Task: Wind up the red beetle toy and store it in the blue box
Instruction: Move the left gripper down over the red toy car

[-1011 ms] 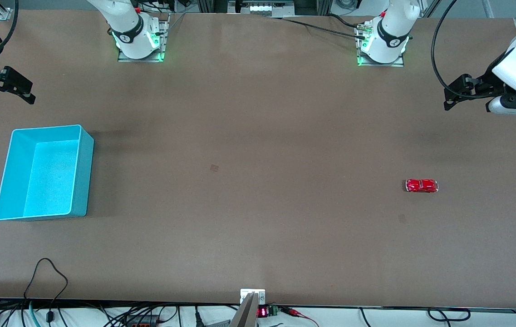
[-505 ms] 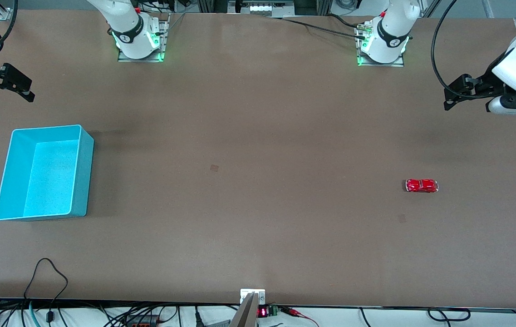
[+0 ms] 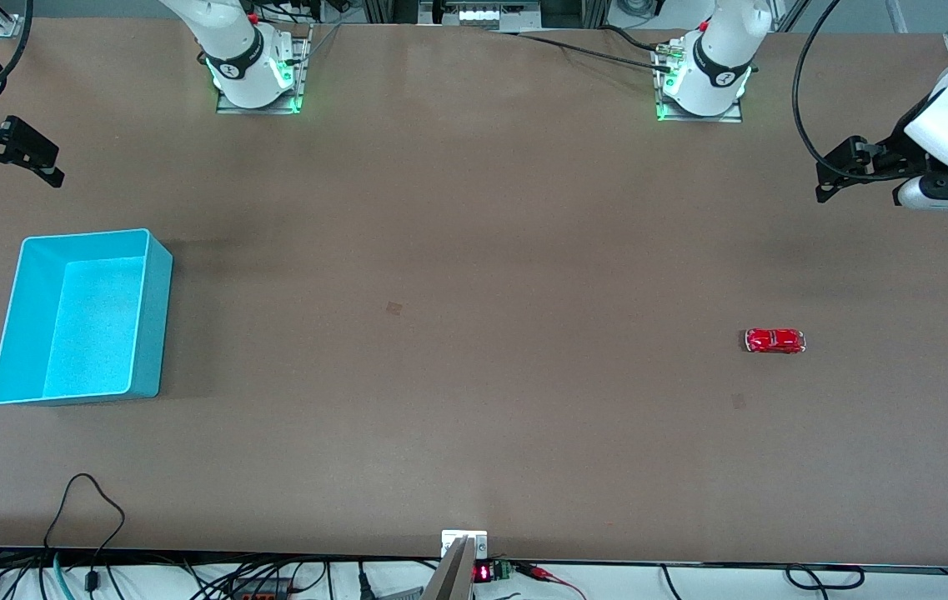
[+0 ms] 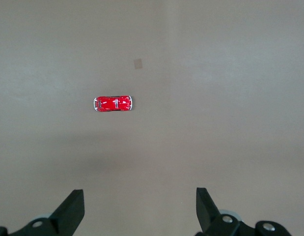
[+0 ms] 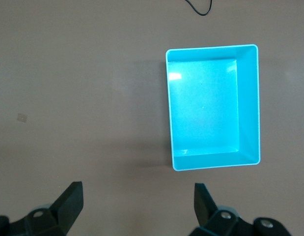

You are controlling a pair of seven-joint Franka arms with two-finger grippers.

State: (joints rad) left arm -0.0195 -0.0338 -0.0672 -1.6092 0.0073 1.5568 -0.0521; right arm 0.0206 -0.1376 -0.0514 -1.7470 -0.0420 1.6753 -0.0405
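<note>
I see one red beetle toy (image 3: 774, 341) sitting alone on the brown tabletop (image 3: 474, 292) toward the left arm's end, and one blue box (image 3: 80, 317), with nothing in it, well apart toward the right arm's end. My left gripper (image 4: 140, 209) hangs high over its end of the tabletop, jaws spread wide and holding nothing, with the toy in its wrist view. My right gripper (image 5: 138, 204) waits up over its own end near the box, jaws likewise apart. I judge the toy to be light, rigid and glossy, so likely to slip or roll on its wheels. I would pinch it across the flat sides of the body, not over the rounded roof or the bumpers, and close gently.
</note>
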